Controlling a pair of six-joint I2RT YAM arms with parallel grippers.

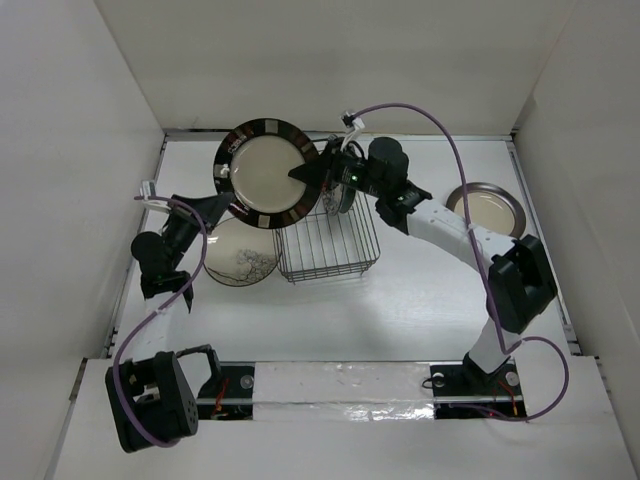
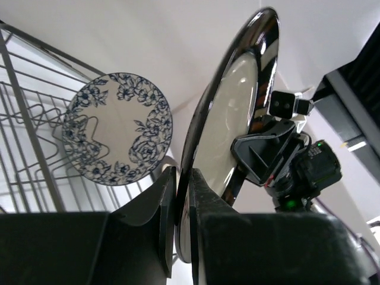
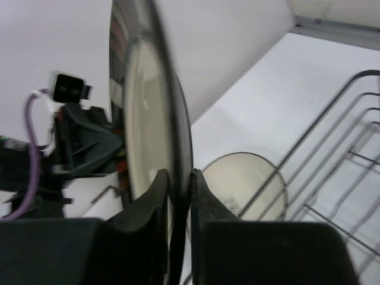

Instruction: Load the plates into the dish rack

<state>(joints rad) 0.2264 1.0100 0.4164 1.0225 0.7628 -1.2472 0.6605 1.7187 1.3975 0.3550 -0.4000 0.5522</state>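
The dark-rimmed plate [image 1: 265, 172] is being held raised over the far left corner of the dish rack [image 1: 330, 245]. Its rim is being gripped by the left fingers [image 2: 155, 219] and the right fingers [image 3: 208, 208], both pairs closed on it. The rack is lying below and rightward, on the right arm's side.

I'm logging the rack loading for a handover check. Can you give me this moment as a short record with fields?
held: dark-rimmed plate, level at dish rack's far-left corner
left gripper: shut on its rim
right gripper: shut on the opposite rim
lying flat: patterned plate left of rack; beige plate right of it
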